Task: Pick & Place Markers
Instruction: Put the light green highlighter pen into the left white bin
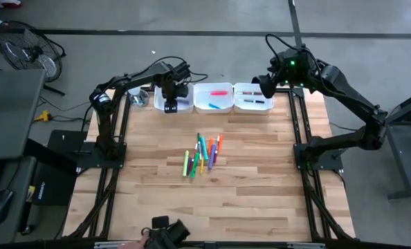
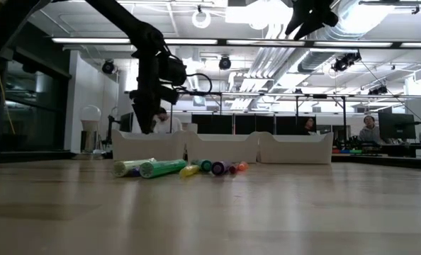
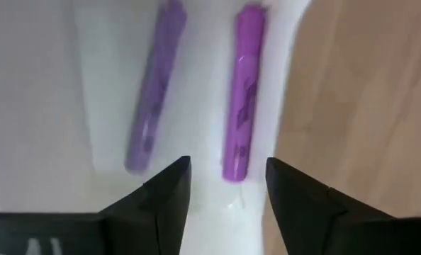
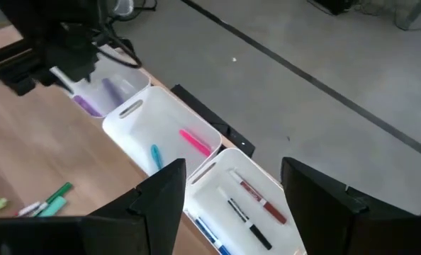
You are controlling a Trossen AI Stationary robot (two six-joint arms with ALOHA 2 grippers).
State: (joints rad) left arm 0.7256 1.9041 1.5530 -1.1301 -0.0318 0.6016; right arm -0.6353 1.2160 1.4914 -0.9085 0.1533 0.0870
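Three white trays stand in a row at the table's far edge. My left gripper (image 1: 170, 105) points down over the left tray (image 1: 181, 105), open. Two purple markers (image 3: 240, 131) (image 3: 152, 106) lie on that tray's floor; one lies below the gap between my fingers, clear of both. The middle tray (image 4: 136, 117) holds a pink marker (image 4: 195, 140) and a blue one (image 4: 156, 157). The right tray (image 4: 292, 212) holds red, black and blue ones. Several loose markers (image 1: 202, 153) lie in a heap mid-table. My right gripper (image 1: 266, 87) hangs open, high above the right tray.
The heap of markers (image 2: 164, 168) lies on the wood in front of the trays, with bare wood on every side of it. A dark device (image 1: 167, 232) sits at the near edge. People show in the room behind the table (image 2: 370, 127).
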